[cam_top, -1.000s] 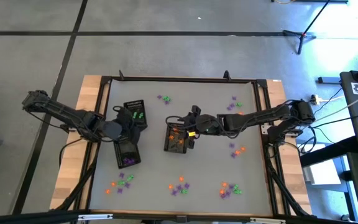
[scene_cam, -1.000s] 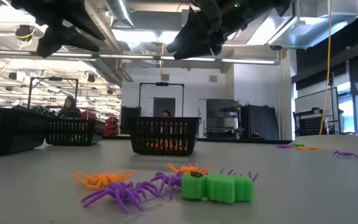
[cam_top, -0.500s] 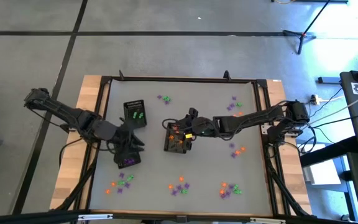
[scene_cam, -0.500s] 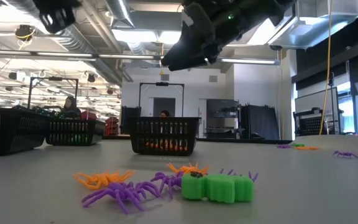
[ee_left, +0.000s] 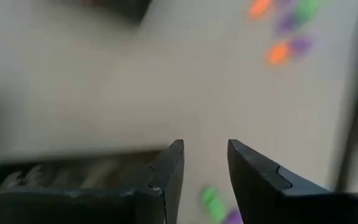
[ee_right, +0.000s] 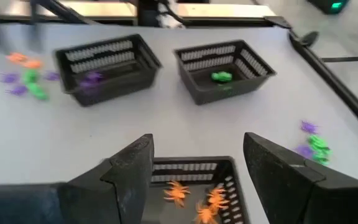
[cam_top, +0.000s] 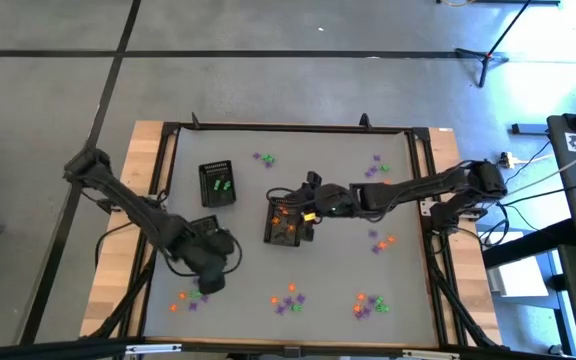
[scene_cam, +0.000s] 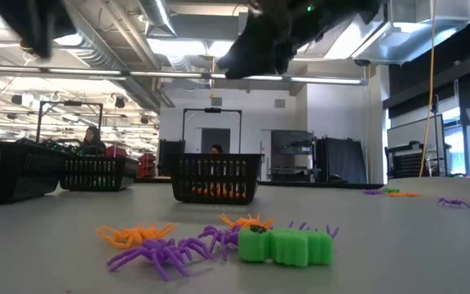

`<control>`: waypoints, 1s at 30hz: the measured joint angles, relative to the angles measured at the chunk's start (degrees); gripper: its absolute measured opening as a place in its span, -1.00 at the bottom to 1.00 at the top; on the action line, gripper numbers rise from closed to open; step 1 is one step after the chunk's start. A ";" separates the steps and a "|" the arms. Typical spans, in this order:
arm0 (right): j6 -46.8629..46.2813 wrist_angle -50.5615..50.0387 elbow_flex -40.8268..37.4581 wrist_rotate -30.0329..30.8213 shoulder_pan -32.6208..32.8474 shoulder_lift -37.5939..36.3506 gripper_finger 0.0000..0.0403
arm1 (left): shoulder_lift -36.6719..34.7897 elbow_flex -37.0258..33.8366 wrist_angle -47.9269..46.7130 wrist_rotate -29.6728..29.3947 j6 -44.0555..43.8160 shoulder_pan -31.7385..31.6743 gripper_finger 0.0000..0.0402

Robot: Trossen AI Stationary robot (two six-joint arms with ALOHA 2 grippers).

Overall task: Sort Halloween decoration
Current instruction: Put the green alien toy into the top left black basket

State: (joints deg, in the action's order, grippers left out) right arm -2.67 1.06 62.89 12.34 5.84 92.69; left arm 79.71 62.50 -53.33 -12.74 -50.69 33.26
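Note:
Small orange, purple and green Halloween decoration pieces lie in clusters on the grey table [cam_top: 348, 260], one of them at the near left [cam_top: 194, 294]. My left gripper [cam_top: 211, 280] hangs open over the table just beside that cluster, pointing steeply down, nothing between its fingers [ee_left: 205, 168]. A green piece [ee_left: 210, 199] lies on the table below it. My right gripper [cam_top: 293, 208] hovers open above the black tray of orange spiders [ee_right: 197, 193]. The tray with purple pieces [ee_right: 107, 62] and the one with a green piece [ee_right: 225, 68] stand beyond.
My left arm covers most of the purple tray [ee_left: 73, 168] in the high view. More clusters lie near the front middle [cam_top: 288, 298], front right [cam_top: 368, 303], right [cam_top: 380, 240] and far side [cam_top: 264, 158]. A raised black frame [cam_top: 288, 127] rims the table.
My left gripper has swung from over the purple tray toward the table's near edge, rolling and tipping to point steeply down; it now hangs beside the near-left cluster. Its finger gap looks unchanged.

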 joint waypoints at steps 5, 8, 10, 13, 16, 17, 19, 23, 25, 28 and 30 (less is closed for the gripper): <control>-0.10 -6.05 0.00 0.85 2.09 -4.49 0.22 | 5.74 1.57 -5.56 2.44 -7.64 0.35 -0.43; -0.16 -8.63 0.04 4.65 4.31 -6.61 0.22 | 7.52 1.57 -4.76 5.69 -8.35 0.90 -0.43; -0.16 -9.61 0.04 7.07 6.11 -7.30 0.22 | 8.06 1.57 -4.30 7.74 -9.36 1.18 -0.43; -0.39 -9.91 0.04 10.20 8.81 -7.38 0.22 | 8.10 1.57 -3.15 9.98 -12.02 1.85 -0.43; -1.09 -9.64 0.04 12.73 10.74 -7.38 0.22 | 8.10 1.57 -1.56 12.13 -14.55 2.98 -0.43; -1.67 -9.53 0.04 13.24 11.03 -7.38 0.22 | 8.07 1.57 -1.13 12.52 -15.26 3.57 -0.43; -3.59 -9.85 0.04 13.92 11.55 -7.38 0.22 | 8.07 1.57 0.30 12.52 -15.91 4.93 -0.43; -6.94 -9.87 0.04 13.97 11.86 -7.35 0.22 | 8.07 1.57 3.89 10.76 -16.57 7.74 -0.43; -7.84 -9.70 0.04 13.79 11.93 -6.73 0.22 | 8.07 1.57 5.26 10.60 -17.13 8.91 -0.43; -8.89 -9.97 0.00 13.65 12.65 -6.28 0.22 | 8.65 1.57 7.11 9.20 -18.96 10.60 -0.43; -9.12 -8.85 0.11 14.09 12.61 -5.87 0.22 | 10.00 1.57 7.26 7.89 -19.34 11.96 -0.43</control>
State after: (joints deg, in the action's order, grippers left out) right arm -11.78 -7.78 63.00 26.43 18.46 86.82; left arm 89.71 64.07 -46.07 -4.85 -70.03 45.22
